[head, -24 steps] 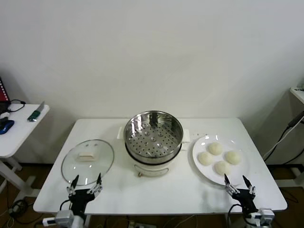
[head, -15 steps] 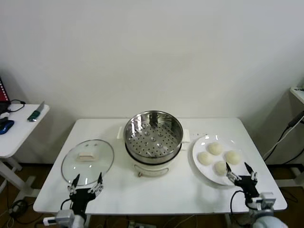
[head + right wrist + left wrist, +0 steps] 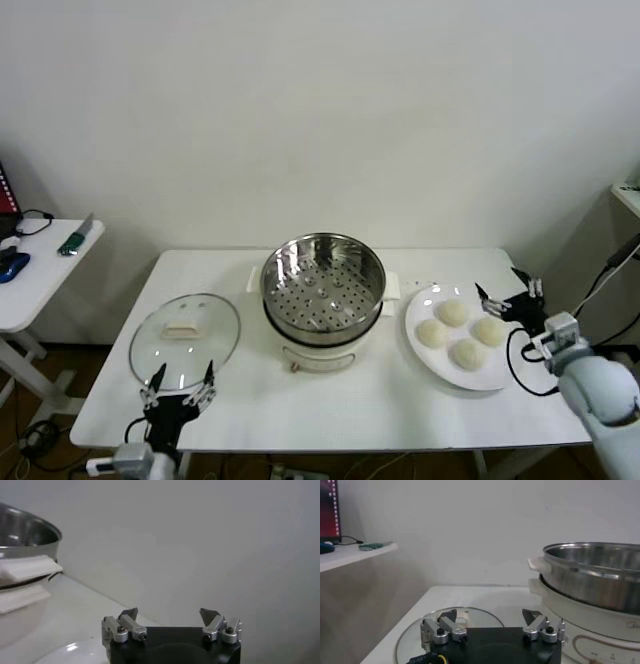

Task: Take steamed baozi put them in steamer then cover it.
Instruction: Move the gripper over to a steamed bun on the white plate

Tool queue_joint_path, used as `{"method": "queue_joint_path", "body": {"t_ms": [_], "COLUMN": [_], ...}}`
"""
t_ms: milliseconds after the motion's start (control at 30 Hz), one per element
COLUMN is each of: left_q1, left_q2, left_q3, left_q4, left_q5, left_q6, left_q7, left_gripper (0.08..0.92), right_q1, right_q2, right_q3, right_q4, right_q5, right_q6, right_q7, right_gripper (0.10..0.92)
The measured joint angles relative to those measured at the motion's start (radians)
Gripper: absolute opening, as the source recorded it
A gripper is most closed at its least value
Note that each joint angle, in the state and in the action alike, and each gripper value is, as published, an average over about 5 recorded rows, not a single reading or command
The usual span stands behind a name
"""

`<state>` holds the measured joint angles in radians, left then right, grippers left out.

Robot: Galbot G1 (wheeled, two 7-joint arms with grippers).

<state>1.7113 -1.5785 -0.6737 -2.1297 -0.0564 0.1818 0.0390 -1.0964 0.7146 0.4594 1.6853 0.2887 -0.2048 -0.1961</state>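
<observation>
White wall behind, and one white surface (image 3: 330, 400) carried everything. At its centre stood one steamer (image 3: 323, 288), a shiny perforated basket on a white pot base, uncovered and with no bun inside. On the robot's left lay one cover (image 3: 185, 340), clear glass with a white handle, flat on the surface. On the robot's right sat one white plate (image 3: 425, 355) holding four steamed baozi (image 3: 452, 312), all four bunched close together.

Over at the plate's far right edge hovered the right claw (image 3: 509, 292), fingers spread wide and gripping nothing, just beside the nearest buns but not touching them. Its own wrist camera showed the two fingertips well apart, with the steamer's rim off to one side.

Down at the near edge, the left claw (image 3: 180, 385) sat just in front of the cover, also spread wide and holding nothing.

One side table (image 3: 40, 270) stood off to the left with small items on it.
</observation>
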Motion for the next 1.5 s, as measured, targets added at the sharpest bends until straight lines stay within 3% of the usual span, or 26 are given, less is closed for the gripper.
{"method": "queue_joint_path", "body": {"t_ms": [300,633,1033,1500], "left_q1": [0.017,0.034,0.038,0.038], "left_q2": [0.003,0.003,-0.011,-0.018], "left_q3": [-0.001,-0.003,-0.020,-0.039], "left_q4": [-0.008,-0.019,-0.010,0.005], "left_q5": [-0.002,-0.003,-0.013,-0.024], "left_q6": [-0.019,-0.035,-0.055,-0.064], "left_q7": [0.000,-0.001,-0.002,-0.005], "left_gripper": [0.823,0.823,0.823,0.823], "right_q1": [0.358,0.856,1.298,1.360], "right_q2": [-0.206,-0.270,-0.130,0.124], "right_q3": [-0.335,-0.852,-1.401,-1.544], "right_q4": [-0.119,-0.270,-0.516,-0.839], "right_q5": [-0.060,-0.088,-0.063,-0.115], "right_q6": [0.026,0.071,0.085,0.132], "right_q7": [-0.271,-0.597,-0.818,-0.918], "right_gripper": [0.823,0.823,0.823,0.823]}}
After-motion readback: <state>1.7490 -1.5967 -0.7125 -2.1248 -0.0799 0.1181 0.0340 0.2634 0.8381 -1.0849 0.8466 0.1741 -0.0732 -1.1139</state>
